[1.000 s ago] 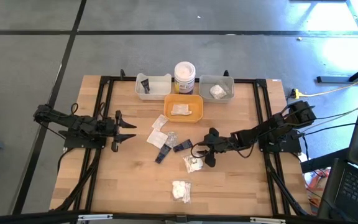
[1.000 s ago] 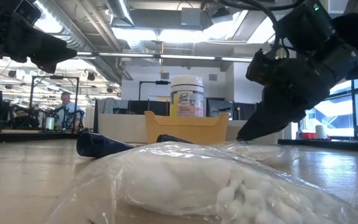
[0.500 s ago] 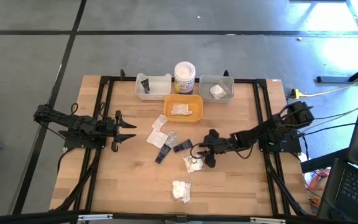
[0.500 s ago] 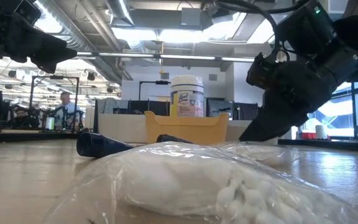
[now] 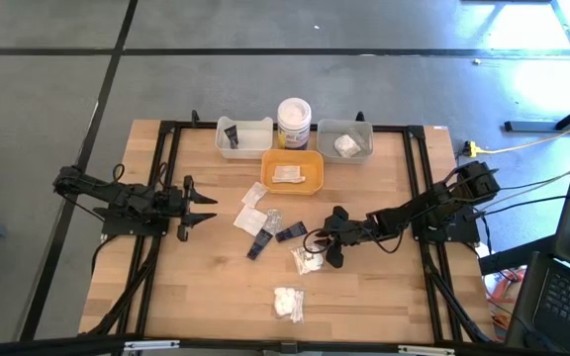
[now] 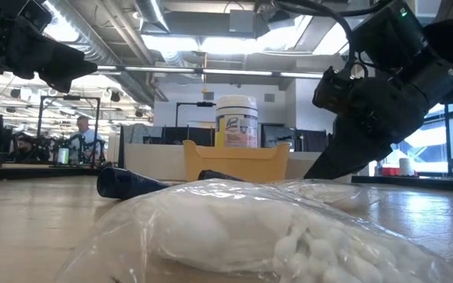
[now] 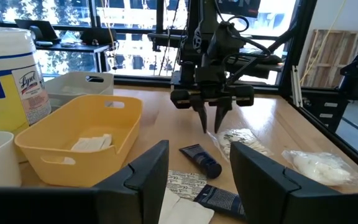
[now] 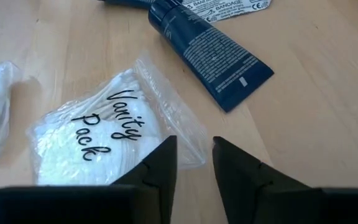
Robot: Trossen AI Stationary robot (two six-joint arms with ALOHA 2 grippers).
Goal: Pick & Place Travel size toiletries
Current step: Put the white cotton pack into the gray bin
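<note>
Near the table's middle lies a clear-wrapped white pack lettered "Vanity Pack" (image 5: pixel 308 259) (image 8: pixel 104 143). My right gripper (image 5: pixel 323 249) (image 8: pixel 194 142) slants down over its right corner, open by a narrow gap, one finger on each side of that corner. Just beyond lie a black tube (image 5: pixel 290 232) (image 8: pixel 210 46), a second black tube (image 5: pixel 257 245) and flat sachets (image 5: pixel 251 206). Another clear-wrapped fluffy pack (image 5: pixel 288 303) lies toward the near edge. My left gripper (image 5: pixel 206 209) (image 7: pixel 199 149) waits open and level at the table's left. My right gripper's fingers (image 8: pixel 163 158) come slanting down from the table's right and stand on either side of the pack's clear plastic corner (image 8: pixel 194 152). I cannot tell whether they touch it. The pack lies flat on the table.
At the far edge stand a white tray (image 5: pixel 243 138) with a black tube, a white jar with a yellow label (image 5: pixel 294 123) and a grey tray (image 5: pixel 345 141) with a white piece. A yellow tray (image 5: pixel 292 170) in front of the jar holds a sachet.
</note>
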